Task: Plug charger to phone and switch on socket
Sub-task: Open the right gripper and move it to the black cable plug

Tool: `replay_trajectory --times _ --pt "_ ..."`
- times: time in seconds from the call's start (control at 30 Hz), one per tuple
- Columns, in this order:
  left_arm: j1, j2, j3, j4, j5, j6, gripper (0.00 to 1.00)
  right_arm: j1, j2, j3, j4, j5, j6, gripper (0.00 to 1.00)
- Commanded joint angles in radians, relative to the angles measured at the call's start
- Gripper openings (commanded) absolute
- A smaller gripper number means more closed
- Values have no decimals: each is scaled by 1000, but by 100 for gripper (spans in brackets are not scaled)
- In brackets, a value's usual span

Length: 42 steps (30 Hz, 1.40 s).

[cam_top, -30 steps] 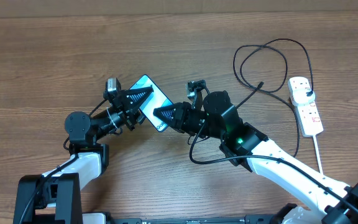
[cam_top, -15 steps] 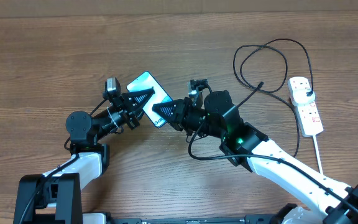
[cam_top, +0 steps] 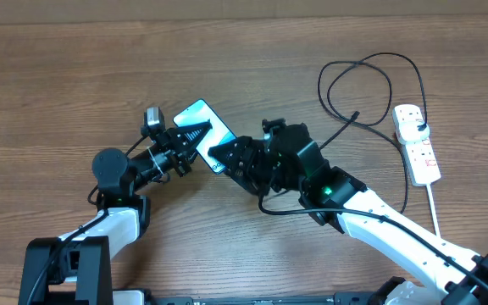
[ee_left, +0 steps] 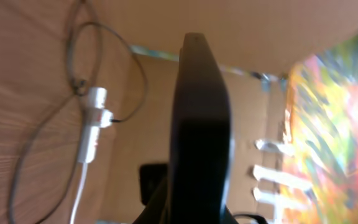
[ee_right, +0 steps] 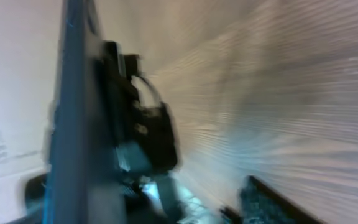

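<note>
The grip on the phone [cam_top: 202,117] has just swapped sides. The left gripper [cam_top: 191,138] now has its jaws clamped on the phone's near edge, where a second ago they stood partly apart around it, and its wrist view shows the dark slab edge-on, dead centre. The right gripper [cam_top: 224,158], shut at the phone's lower corner half a second ago, now looks parted and has rolled over beside that corner. Its own view is too smeared to confirm more than the phone's edge close by. The phone itself has barely shifted: it sits tilted between the two arms at mid-counter [cam_top: 58,85], screen up. This reads as a handover, with the left arm steadying the phone and the right arm freed to fetch the plug. That work is still ahead. The charger [cam_top: 319,86] lies looped on the counter well off to the right, exactly as in the earlier frames, its free tip apart from the phone. The socket [cam_top: 419,146] rests untouched at the far right, its switch not yet pressed.
</note>
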Motion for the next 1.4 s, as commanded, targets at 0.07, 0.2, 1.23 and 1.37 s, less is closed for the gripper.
replay_trajectory --times 0.07,0.2,1.23,1.37 --pt "2 -8 16 -277 -54 241 4 10 1 -7 -41 -27 -250 90" --pt "2 -8 16 -447 2 266 4 -3 -11 -4 -95 42 -481 100" --pt "2 -8 16 -312 385 204 4 -591 215 114 -343 606 -559 97" --pt "2 -8 16 -312 385 201 4 -591 279 114 -287 605 -559 89"
